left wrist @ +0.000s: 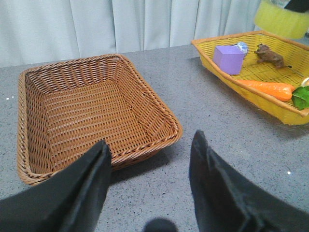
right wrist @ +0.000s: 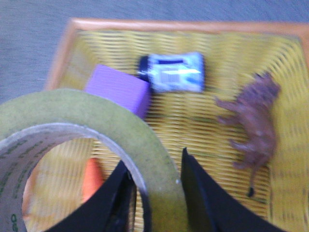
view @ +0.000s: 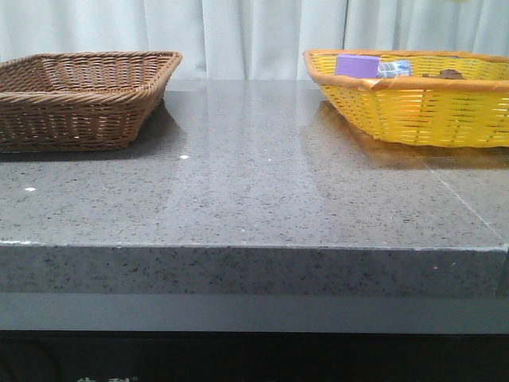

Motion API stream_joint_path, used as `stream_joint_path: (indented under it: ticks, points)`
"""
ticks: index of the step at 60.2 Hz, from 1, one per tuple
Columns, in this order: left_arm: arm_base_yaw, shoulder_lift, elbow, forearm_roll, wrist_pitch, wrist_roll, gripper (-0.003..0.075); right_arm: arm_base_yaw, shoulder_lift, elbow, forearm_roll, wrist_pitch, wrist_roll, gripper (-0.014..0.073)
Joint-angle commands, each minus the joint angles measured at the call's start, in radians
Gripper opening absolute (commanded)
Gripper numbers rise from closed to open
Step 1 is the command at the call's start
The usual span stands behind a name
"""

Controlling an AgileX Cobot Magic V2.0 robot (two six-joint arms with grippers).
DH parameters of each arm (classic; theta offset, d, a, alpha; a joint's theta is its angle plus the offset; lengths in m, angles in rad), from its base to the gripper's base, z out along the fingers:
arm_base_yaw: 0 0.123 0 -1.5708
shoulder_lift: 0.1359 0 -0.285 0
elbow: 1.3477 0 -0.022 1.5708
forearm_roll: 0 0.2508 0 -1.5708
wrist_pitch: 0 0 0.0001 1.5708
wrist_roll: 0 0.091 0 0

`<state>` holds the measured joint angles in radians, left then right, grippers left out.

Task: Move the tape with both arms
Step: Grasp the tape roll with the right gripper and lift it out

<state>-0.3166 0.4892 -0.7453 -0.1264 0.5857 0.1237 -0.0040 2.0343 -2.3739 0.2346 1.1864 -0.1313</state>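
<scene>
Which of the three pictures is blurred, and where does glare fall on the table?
Right wrist view: soft and smeared, the tape and toy animal fuzzy. Front view: sharp, with pale window glare streaking the grey table. Left wrist view: clear, only the near fingers dark and soft.

It looks like a test room: a gray stone desk (view: 254,207), two wicker baskets on it, plain white curtains (view: 238,36) behind.

Two baskets: brown (left wrist: 96,116), yellow (view: 413,111). One tape roll (right wrist: 96,140), purple box (left wrist: 228,59), carrot (left wrist: 265,89), toy animal (right wrist: 253,125).
</scene>
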Motion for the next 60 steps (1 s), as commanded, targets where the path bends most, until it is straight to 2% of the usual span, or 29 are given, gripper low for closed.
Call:
stream_joint_path:
  ticks: [1, 22, 37, 50, 60]
  points:
    - [-0.009, 0.010, -0.027, -0.014, -0.084, -0.003, 0.0364, 0.055, -0.094, -0.036, 0.051, -0.048, -0.049, 0.0167]
    - [-0.009, 0.010, -0.027, -0.014, -0.084, -0.003, 0.0364, 0.315, -0.107, -0.018, 0.053, -0.044, -0.230, 0.0167]
    - [-0.009, 0.010, -0.027, -0.014, -0.083, -0.003, 0.0364, 0.366, -0.114, 0.133, 0.080, -0.064, -0.235, 0.0167]
    - [-0.009, 0.010, -0.027, -0.014, -0.083, -0.003, 0.0364, 0.398, -0.157, 0.359, 0.108, -0.219, -0.320, 0.0167]
    - [-0.009, 0.010, -0.027, -0.014, -0.083, -0.003, 0.0364, 0.434, -0.215, 0.567, 0.110, -0.467, -0.478, 0.0167]
